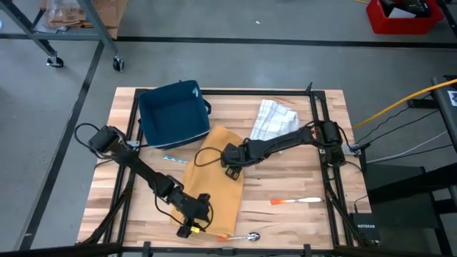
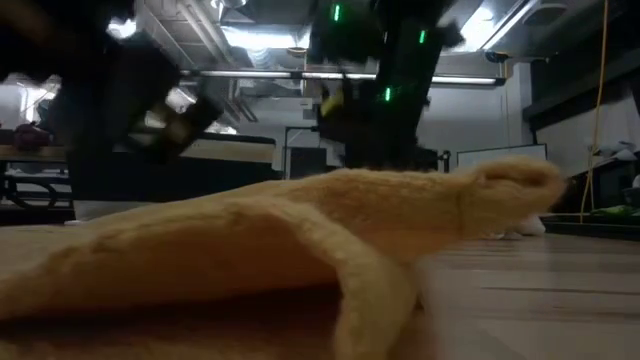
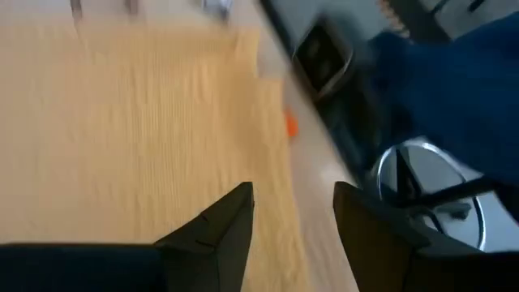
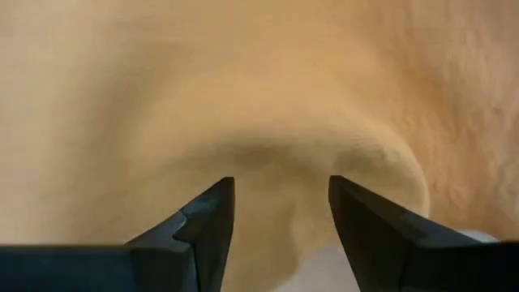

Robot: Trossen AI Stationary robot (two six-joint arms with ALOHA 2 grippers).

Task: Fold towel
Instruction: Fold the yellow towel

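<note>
A tan towel [image 1: 214, 178] lies lengthwise across the middle of the wooden table [image 1: 300, 171]. In the low view the towel [image 2: 250, 240] shows a turned-over near fold and a raised hump [image 2: 510, 185]. My right gripper [image 1: 232, 170] points down over the towel's middle. In its wrist view the right gripper [image 4: 281, 219] is open, with its fingers on either side of that hump. My left gripper [image 1: 206, 213] is over the towel's near end. In its wrist view the left gripper [image 3: 293, 231] is open above the towel's near edge [image 3: 272, 162]. My right gripper comes at the towel's raised hump [image 4: 284, 154] from above with one finger on each side of it. I cannot tell whether the fingers touch the cloth.
A dark blue bin [image 1: 173, 114] stands at the far left beside the towel. A white checked cloth [image 1: 273, 118] lies at the far right. An orange-handled tool [image 1: 296, 201], a spoon [image 1: 248, 235] and a blue pen [image 1: 173, 159] lie on the table around the towel.
</note>
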